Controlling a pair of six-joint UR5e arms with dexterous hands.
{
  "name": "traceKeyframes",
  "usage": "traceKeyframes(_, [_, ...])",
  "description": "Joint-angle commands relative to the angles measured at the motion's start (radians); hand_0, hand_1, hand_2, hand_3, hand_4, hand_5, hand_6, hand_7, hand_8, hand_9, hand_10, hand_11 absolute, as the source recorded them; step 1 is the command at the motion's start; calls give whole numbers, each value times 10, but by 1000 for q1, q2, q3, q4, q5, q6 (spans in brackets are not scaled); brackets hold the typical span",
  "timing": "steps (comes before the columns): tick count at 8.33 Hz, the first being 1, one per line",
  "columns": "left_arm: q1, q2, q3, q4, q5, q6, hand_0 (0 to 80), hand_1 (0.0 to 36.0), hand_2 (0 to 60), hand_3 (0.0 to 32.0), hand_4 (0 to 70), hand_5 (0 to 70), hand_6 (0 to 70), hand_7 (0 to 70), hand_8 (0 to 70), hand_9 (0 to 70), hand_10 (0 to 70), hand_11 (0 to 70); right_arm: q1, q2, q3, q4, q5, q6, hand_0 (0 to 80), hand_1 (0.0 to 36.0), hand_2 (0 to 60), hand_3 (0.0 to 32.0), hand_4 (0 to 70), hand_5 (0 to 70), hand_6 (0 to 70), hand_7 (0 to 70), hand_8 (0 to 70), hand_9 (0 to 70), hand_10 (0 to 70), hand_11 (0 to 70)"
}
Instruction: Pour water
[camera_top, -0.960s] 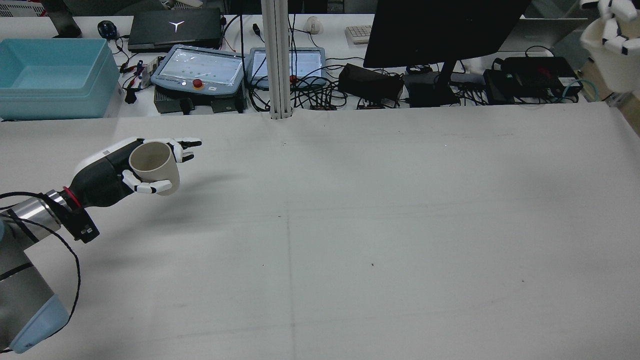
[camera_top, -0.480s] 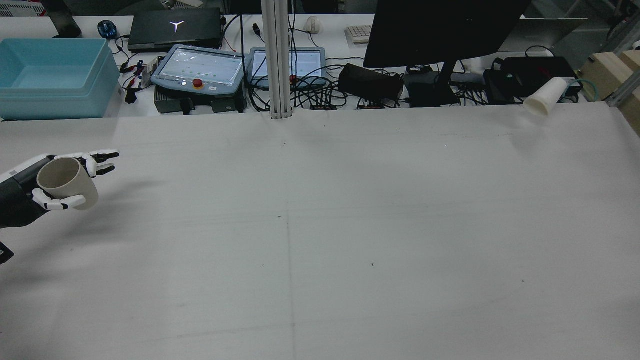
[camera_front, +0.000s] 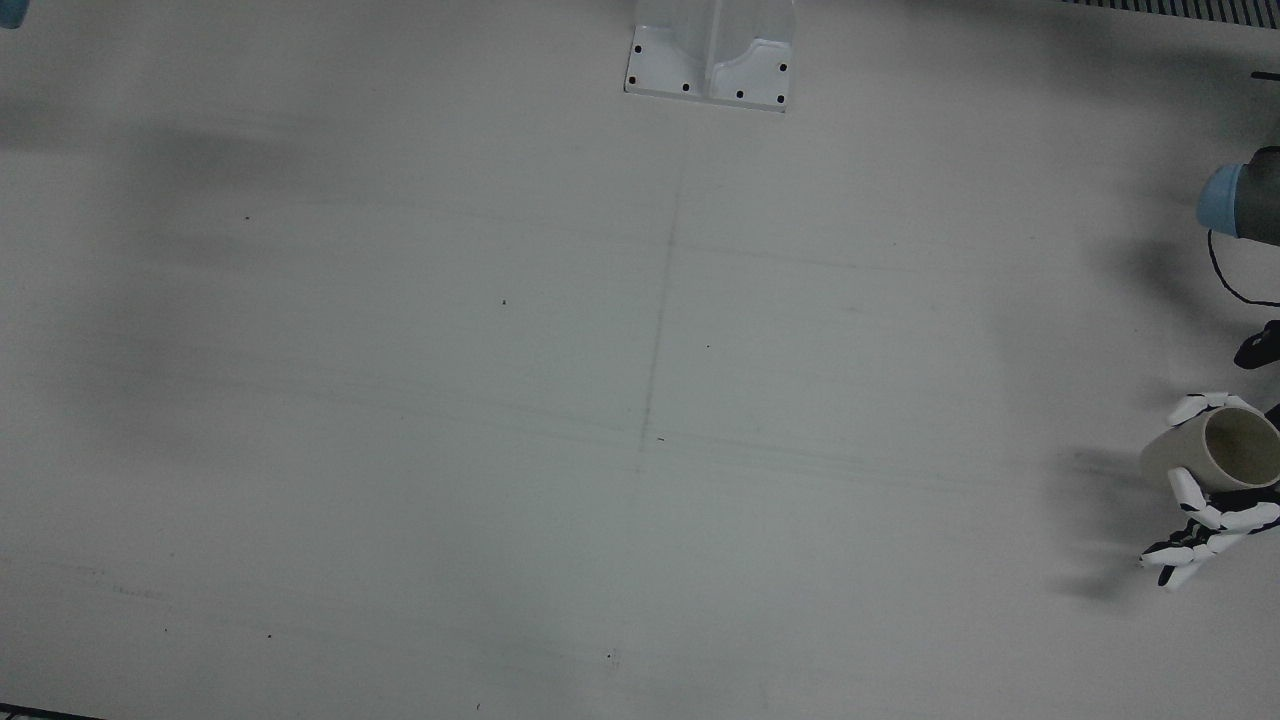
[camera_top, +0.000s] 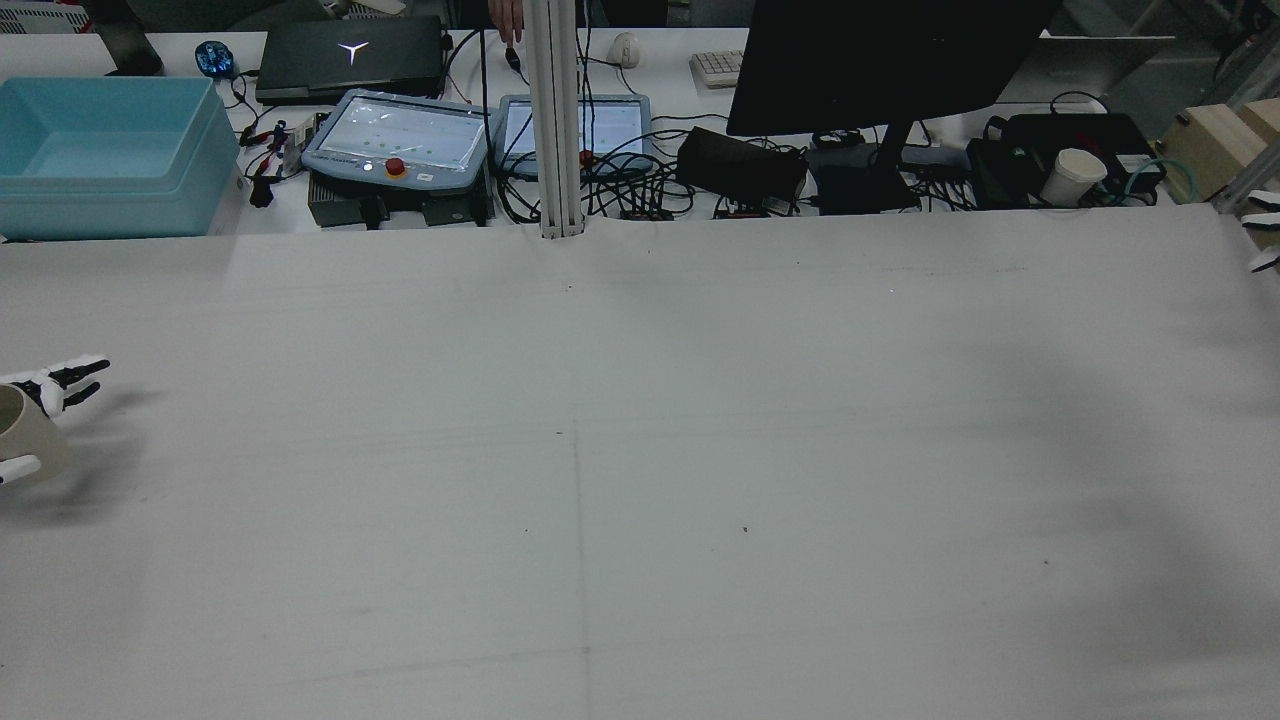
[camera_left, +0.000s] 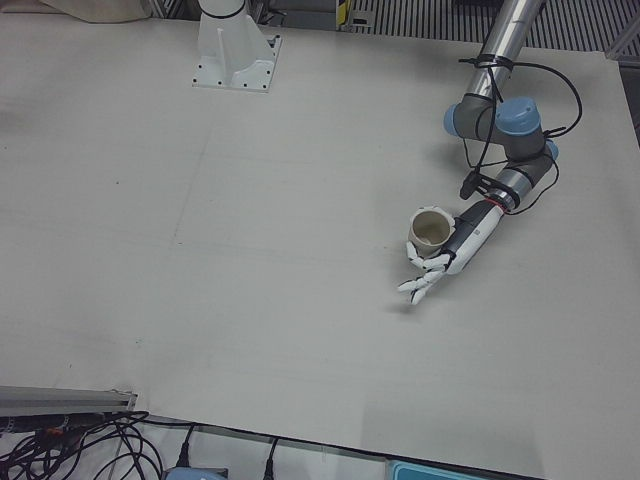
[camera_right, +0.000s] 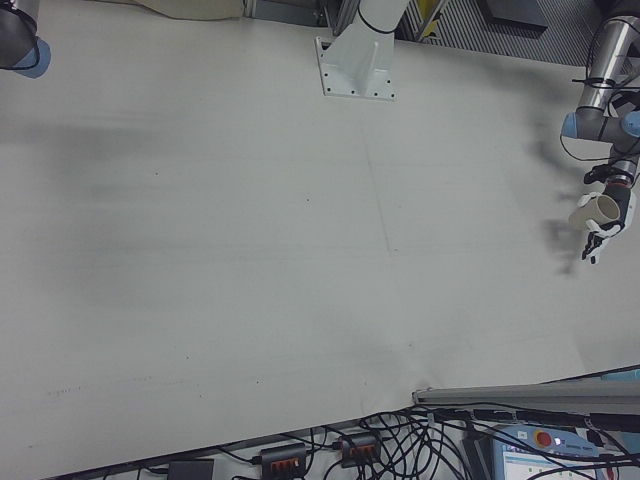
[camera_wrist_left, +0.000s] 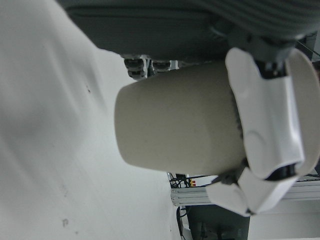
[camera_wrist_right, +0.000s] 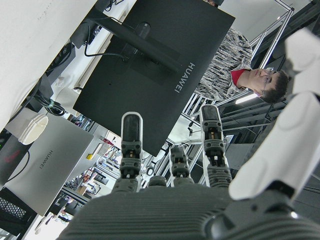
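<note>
My left hand (camera_left: 458, 248) is shut on a beige cup (camera_left: 430, 229) and holds it just above the table, mouth up and tilted. In the rear view, the hand (camera_top: 58, 385) and cup (camera_top: 22, 430) sit at the far left edge. They are at the right edge of the front view: hand (camera_front: 1200, 515), cup (camera_front: 1215, 450). The left hand view shows fingers (camera_wrist_left: 265, 130) wrapped on the cup (camera_wrist_left: 175, 120). A white cup (camera_top: 1072, 176) stands upright among cables beyond the table's far right edge. My right hand (camera_top: 1260, 230) shows only fingertips there; its own view shows its fingers (camera_wrist_right: 131, 145) spread and empty.
A black monitor (camera_top: 880, 60), control tablets (camera_top: 400, 140) and cables lie on the desk behind the table. A blue bin (camera_top: 100, 150) stands back left. A post (camera_top: 555, 120) rises at the table's far edge. The arm pedestal (camera_front: 710, 60) is bolted to the table.
My left hand has carried the beige cup to the rear view's left edge. My right hand has let go of the white cup, which fell and now stands behind the table.
</note>
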Motion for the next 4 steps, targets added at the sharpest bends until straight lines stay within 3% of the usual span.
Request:
traceKeyframes(1, [1,9,109,-131,-13,158,307,41,205,0,316,433,45,60,8,0,0,0,-4,1,-2,13,-1,30,452,56,23,0,322,97,41,0,0,0,112,165])
traceKeyframes(2, [3,8,112,-142,-40,191,73,0,139,0,246,98,18,26,1,0,0,0,-4,1,0,13,-1,39,456,68,44,0,296,103,46,0,0,0,113,168])
traceKeyframes(3, [3,5,111,-143,-52,197,0,0,91,0,184,4,2,11,0,0,0,0,-5,1,1,13,0,39,457,75,54,0,272,108,47,0,0,0,110,164])
traceKeyframes(4, [4,-5,109,-133,-53,195,0,0,74,0,154,0,0,8,0,0,0,0,-5,3,1,13,2,37,458,77,72,0,297,111,59,0,1,0,107,159])
